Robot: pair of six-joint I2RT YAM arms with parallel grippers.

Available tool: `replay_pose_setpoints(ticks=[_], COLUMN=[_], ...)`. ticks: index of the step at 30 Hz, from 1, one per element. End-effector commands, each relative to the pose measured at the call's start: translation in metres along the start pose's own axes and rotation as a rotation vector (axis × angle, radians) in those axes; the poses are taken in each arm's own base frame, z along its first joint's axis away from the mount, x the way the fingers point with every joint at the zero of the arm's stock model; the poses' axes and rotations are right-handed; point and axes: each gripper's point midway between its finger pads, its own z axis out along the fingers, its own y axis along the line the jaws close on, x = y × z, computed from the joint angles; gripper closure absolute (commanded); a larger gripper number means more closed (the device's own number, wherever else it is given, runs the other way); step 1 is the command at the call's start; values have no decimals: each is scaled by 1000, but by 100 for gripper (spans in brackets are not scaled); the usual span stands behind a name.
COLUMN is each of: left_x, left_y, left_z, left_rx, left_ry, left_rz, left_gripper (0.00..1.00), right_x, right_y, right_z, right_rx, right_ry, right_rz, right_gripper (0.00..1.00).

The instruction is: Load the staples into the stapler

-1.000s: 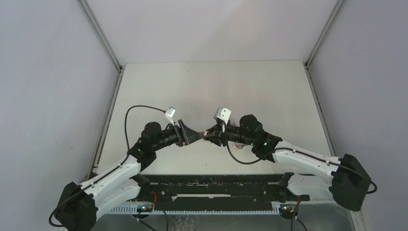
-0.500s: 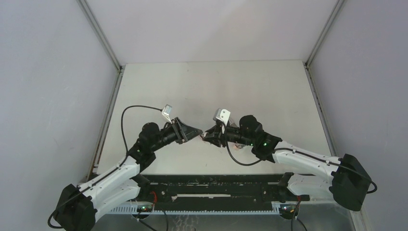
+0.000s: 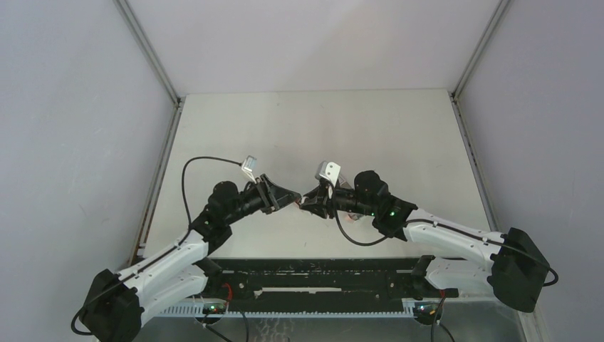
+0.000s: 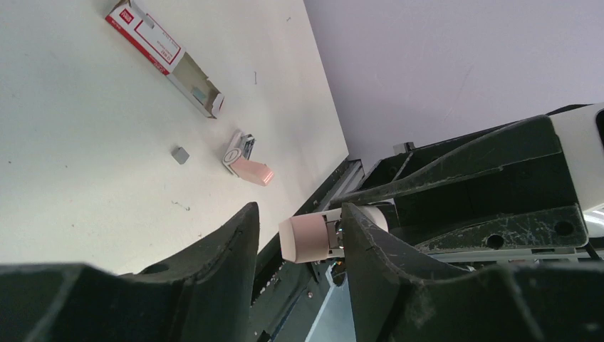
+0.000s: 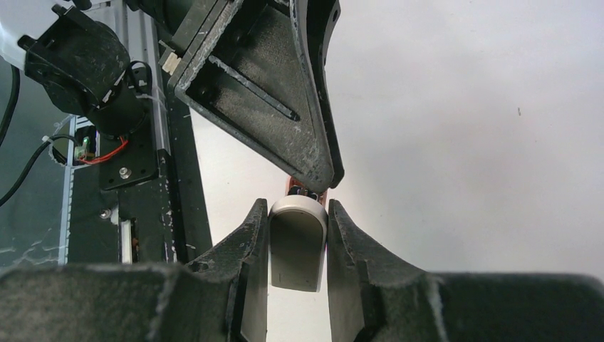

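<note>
I'm pinching one stapler (image 5: 298, 249) in my right gripper (image 5: 298, 206), left gripper (image 4: 299, 211) hold untellable; a second stapler (image 4: 248, 158) and one staples block (image 4: 180, 154) are lying outside one open box (image 4: 164, 57).

A stapler (image 5: 298, 246) sat between the fingers of the right gripper (image 5: 295, 204), its far end reaching in between the fingers of the left gripper (image 4: 299, 208), which faced it head-on above the table (image 4: 71, 199). Ahead of the left gripper's fingertips, a second stapler (image 4: 248, 158) lay on the table, staples (image 4: 180, 154) just beside it, a box (image 4: 165, 58) farther out.
</note>
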Motion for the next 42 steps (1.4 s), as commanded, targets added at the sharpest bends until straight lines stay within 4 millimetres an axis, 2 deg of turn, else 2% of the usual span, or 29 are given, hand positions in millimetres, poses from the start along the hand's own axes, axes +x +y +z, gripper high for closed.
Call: replay_pose_setpoints(ticks=[1,5,10,14,18,21,25,34,42], left_x=[0,1,0,-1,-1,0,-8,-28,-34], left_y=[-13,-14,-18,-14,-6,-2,3,5,5], left_z=[1,2,2,1,2,2,-2,-14,-20], left_rx=[33,35,44,25,-1,-11,-31,-37,-32], left_ry=[15,21,19,4,-4,-9,-70,-186,-208], left_rz=[32,34,38,36,30,19,10,-14,-18], left_gripper=[51,59,79,92,99,100,100,100,100], right_x=[-15,-15,-11,-10,-18,-24,-21,21,45], right_y=[-1,-2,-6,-7,-7,-8,-13,-15,-11], right_z=[1,1,0,-3,-13,-20,-27,-31,-33], right_rx=[6,12,33,48,73,100,140,174,176], right_ry=[-48,-49,-31,-42,-99,-141,-155,-114,-89], right_rz=[-29,-30,-37,-36,-30,-26,-18,78,153], right_gripper=[100,100,100,100,100,100,100,95,89])
